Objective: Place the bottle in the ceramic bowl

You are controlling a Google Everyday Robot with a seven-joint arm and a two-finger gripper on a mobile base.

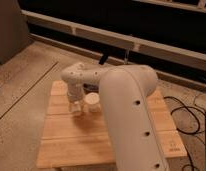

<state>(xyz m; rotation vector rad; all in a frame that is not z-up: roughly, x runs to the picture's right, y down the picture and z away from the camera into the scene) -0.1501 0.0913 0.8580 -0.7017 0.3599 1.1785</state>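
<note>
Over wooden table (pixel 71 145), gripper (pixel 76 107) low, just beside cream cup (pixel 93 103); grip state unclear.

Lab or workshop: speckled concrete floor (pixel 26 80), loose cables (pixel 188 112), gripper (pixel 76 108) over wooden table (pixel 71 145)

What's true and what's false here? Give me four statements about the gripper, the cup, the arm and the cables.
1. The gripper hangs over the wooden table, beside the cream cup. True.
2. Cables lie on the floor beside the table. True.
3. The cream cup stands on the floor. False: it stands on the table.
4. The robot arm is black. False: it is white.
</note>
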